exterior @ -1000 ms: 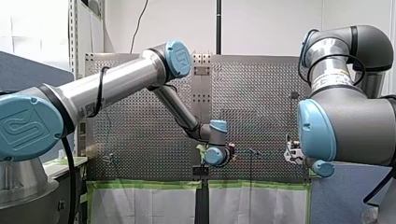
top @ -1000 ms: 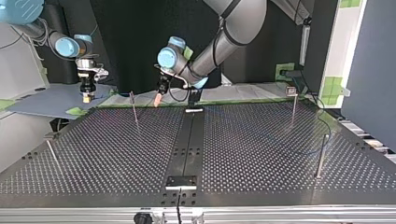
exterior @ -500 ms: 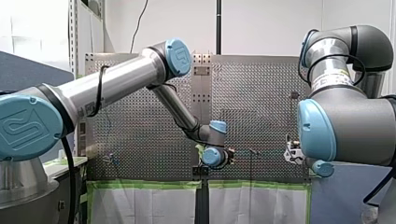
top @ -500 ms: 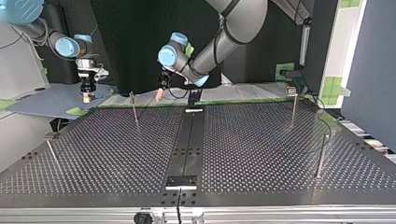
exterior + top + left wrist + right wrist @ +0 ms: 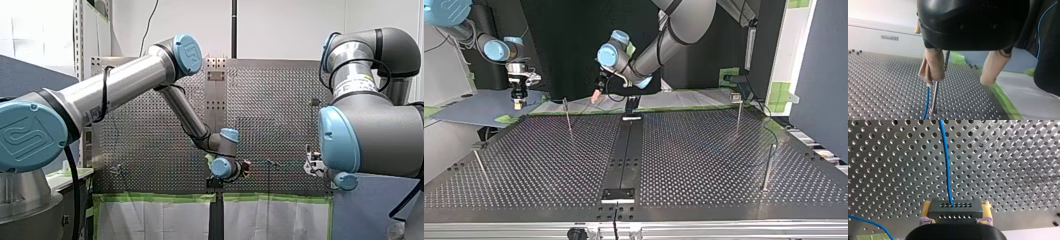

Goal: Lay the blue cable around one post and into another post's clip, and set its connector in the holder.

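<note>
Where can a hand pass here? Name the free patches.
Bare, as far as shows: the board at the top view's left, between edge post, rear post and centre strip. Crowded: the rear, where my left hand and the blue cable sit by that post.

Left arm (image 5: 125,87) reaches across the perforated table (image 5: 150,145), wrist at the lower end of the dark centre strip (image 5: 216,100). Left gripper (image 5: 244,168) sits just right of the strip. Right gripper (image 5: 313,163) hangs well right of it, near the table's edge. Green tape (image 5: 155,197) runs under the strip's end.
</note>
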Tool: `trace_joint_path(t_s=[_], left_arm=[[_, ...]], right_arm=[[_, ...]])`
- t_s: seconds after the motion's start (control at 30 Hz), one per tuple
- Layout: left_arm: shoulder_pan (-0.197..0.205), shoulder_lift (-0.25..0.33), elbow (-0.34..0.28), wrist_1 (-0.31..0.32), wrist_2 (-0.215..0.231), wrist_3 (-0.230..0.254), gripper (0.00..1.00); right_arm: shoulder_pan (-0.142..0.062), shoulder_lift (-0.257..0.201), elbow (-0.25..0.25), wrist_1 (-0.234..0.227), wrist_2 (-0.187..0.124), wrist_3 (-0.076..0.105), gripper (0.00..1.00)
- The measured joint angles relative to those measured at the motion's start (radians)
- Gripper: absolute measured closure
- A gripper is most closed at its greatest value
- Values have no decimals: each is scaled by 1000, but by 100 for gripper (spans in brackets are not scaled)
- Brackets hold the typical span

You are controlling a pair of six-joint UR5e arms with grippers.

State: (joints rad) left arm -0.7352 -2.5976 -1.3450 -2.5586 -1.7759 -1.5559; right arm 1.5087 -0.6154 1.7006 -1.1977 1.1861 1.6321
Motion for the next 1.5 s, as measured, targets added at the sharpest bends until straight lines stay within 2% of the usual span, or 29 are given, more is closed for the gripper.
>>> trace_joint_path(t_s=[0.17,0.43,0.87,1.17,1.5], left_arm=[[-6,0,-1,2,12,2,0],[-1,1,-1,4,60,14,0],[1,8,1,4,61,25,0],[2,9,4,-13,15,34,0],[2,20,5,-28,-76,39,0]], right_arm=[[0,2,0,-2,0,0,100],[0,4,0,-4,0,0,100],[0,5,0,-4,0,3,100],[0,5,0,-3,-3,3,100],[0,5,0,-2,-12,4,100]])
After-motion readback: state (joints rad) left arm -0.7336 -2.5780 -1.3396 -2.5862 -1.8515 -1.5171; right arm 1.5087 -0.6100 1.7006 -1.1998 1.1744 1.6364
